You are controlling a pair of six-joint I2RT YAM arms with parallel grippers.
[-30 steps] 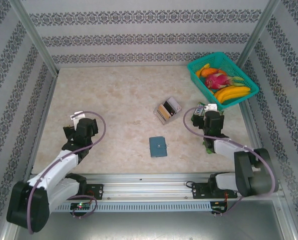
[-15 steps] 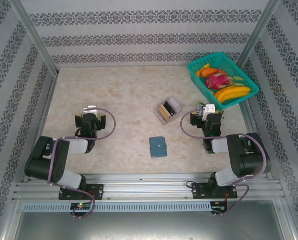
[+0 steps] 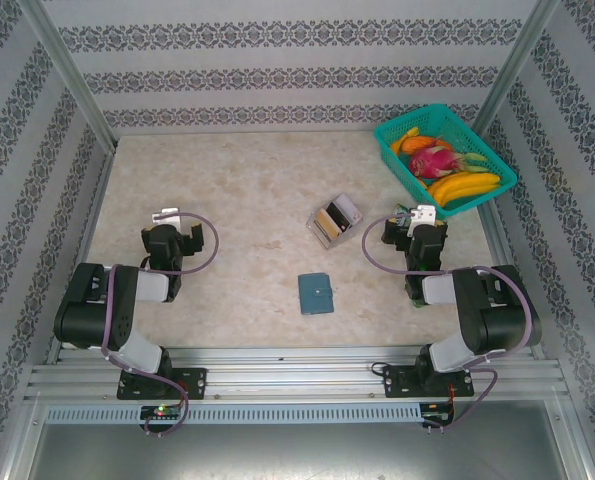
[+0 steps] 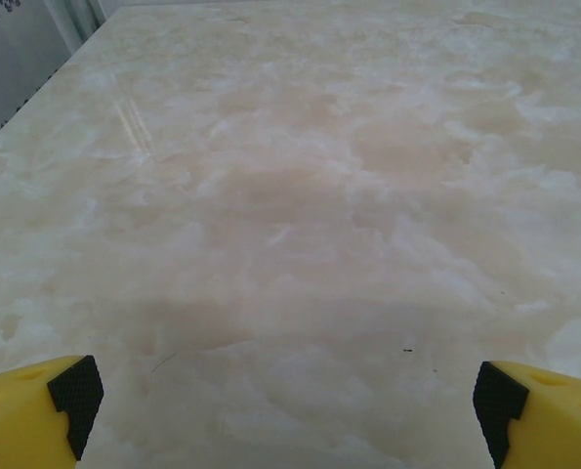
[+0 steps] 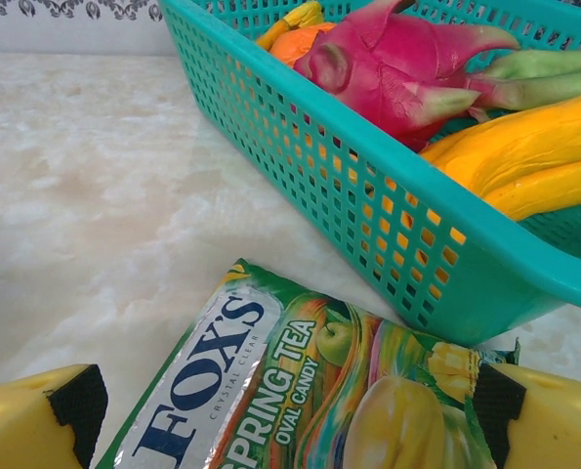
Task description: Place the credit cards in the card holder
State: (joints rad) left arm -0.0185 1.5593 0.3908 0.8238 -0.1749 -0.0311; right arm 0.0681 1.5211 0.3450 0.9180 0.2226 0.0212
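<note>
Cards (image 3: 329, 222) are sitting in a tray (image 3: 358, 214) right of table centre, holder (image 3: 316, 293) lying toward the near edge. Jaws are both gaping, empty. Cards likely stiff, slick: pinch an exposed edge.

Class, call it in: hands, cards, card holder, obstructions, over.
Open: left hand over table, right hand facing candy packet. The credit cards sit in tray; card holder closed, untouched.

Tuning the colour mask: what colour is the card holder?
Teal-blue. The card holder shows best in the top external view, lying on the pale marbled table.
</note>
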